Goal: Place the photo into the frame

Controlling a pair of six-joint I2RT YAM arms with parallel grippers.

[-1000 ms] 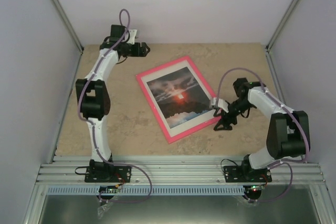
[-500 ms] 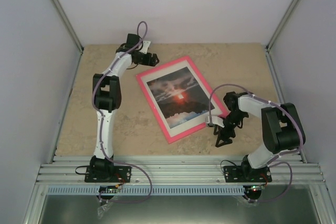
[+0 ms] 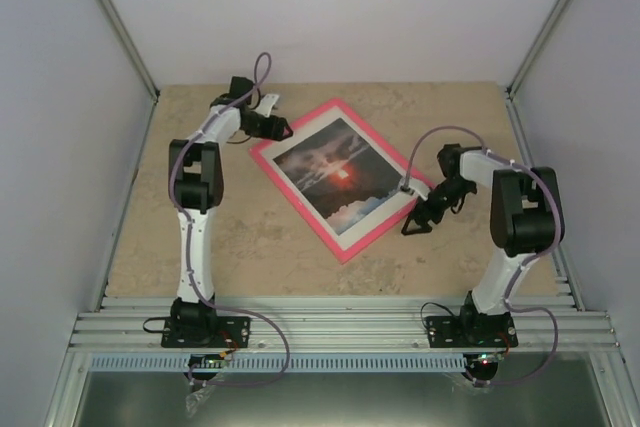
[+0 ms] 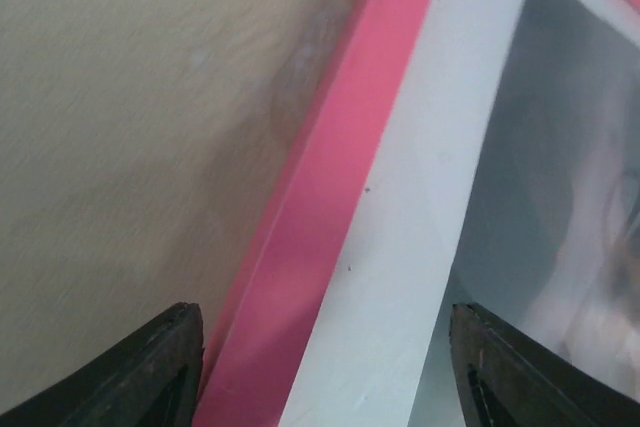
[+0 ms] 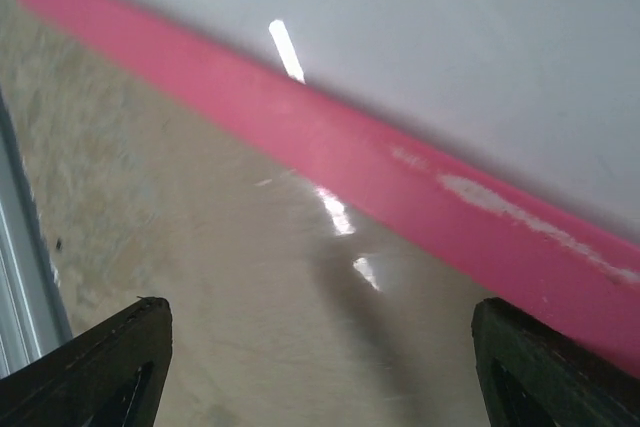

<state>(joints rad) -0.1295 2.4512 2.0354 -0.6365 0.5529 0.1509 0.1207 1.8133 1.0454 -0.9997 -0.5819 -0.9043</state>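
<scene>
The photo [image 3: 335, 175], a red sunset over dark clouds, lies inside the pink frame [image 3: 298, 205], bordered by a white mat [image 3: 372, 215], flat on the table and turned diagonally. My left gripper [image 3: 283, 130] is open at the frame's back-left edge. In the left wrist view [image 4: 330, 382] its fingers straddle the pink rail [image 4: 320, 207] and the mat [image 4: 400, 247], with the photo [image 4: 570, 177] at the right. My right gripper [image 3: 411, 226] is open by the frame's right edge. In the right wrist view [image 5: 320, 367] it hangs over bare table, with the pink rail [image 5: 400, 172] just ahead.
The beige table [image 3: 220, 237] is enclosed by pale walls on three sides. An aluminium rail [image 3: 340, 322] runs along the near edge and shows at the left of the right wrist view [image 5: 25, 277].
The frame with the photo has shifted toward the back and turned. My left gripper has come to its back-left edge. My right gripper has moved back along the right edge.
</scene>
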